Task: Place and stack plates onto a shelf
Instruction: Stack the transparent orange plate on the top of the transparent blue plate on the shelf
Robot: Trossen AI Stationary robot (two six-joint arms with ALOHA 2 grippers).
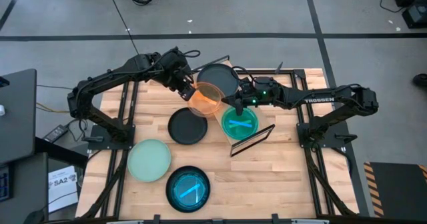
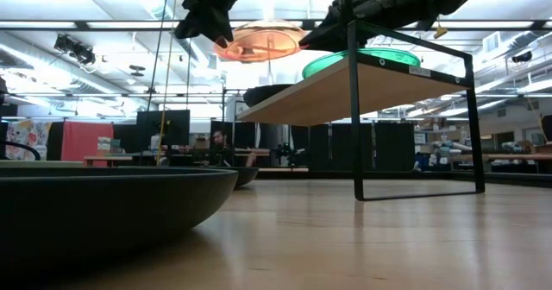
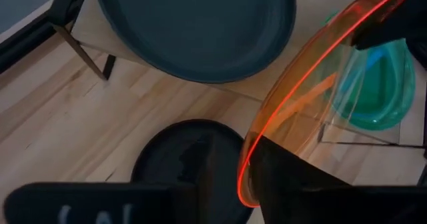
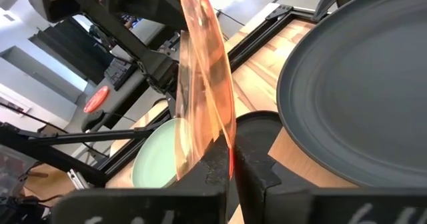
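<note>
A see-through orange plate (image 1: 205, 99) hangs roughly level in the air above the shelf (image 2: 328, 96). My right gripper (image 1: 235, 104) reaches in from the right and is shut on its rim. My left gripper (image 1: 187, 91) stands open at the opposite rim, with a finger on either side of that edge (image 3: 245, 177). A dark grey plate (image 1: 217, 77) and a green plate (image 1: 239, 122) rest flat on the shelf board. My right gripper pinches the orange plate's rim (image 4: 223, 141) between its two fingers, on the side toward the table's right. The fingers come in nearly level from the right. The plate is lifted clear of the shelf and both plates on it. My left gripper: the rim lies close beside one finger (image 3: 300, 184); I cannot tell whether they touch.
A black plate (image 1: 187, 126) lies on the slatted tabletop just left of the shelf. A pale green plate (image 1: 149, 159) and a teal plate (image 1: 188, 189) lie nearer the front edge. The shelf's black wire end frame (image 1: 253, 139) stands at the right.
</note>
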